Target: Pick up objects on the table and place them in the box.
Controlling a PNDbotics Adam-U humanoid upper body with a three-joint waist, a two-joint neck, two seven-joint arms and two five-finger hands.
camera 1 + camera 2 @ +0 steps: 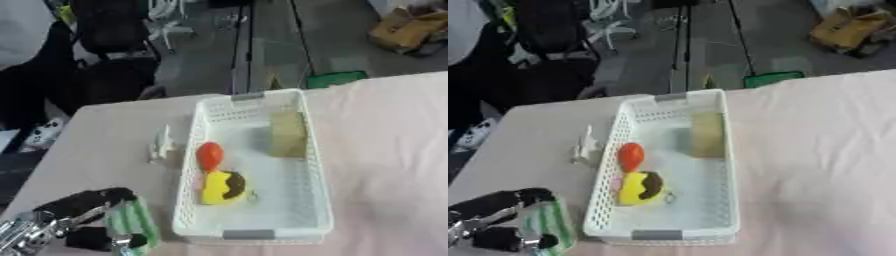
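A white slatted basket (315, 165) stands lengthwise on the table. Inside it lie a tan block (287, 133), a red-orange rounded piece (209, 155) and a yellow toy with a dark patch (223, 187). My left hand (83, 220) is at the lower left, its fingers curled round a green-and-white striped object (138, 223) beside the basket's near left corner. A small pale object (161, 145) stands on the table just left of the basket. My right hand shows in neither view.
A pink-white cloth (394, 150) covers the table. The table's far edge runs behind the basket; beyond it are a black chair (109, 30), a green item (335, 79) and cardboard (404, 27) on the floor.
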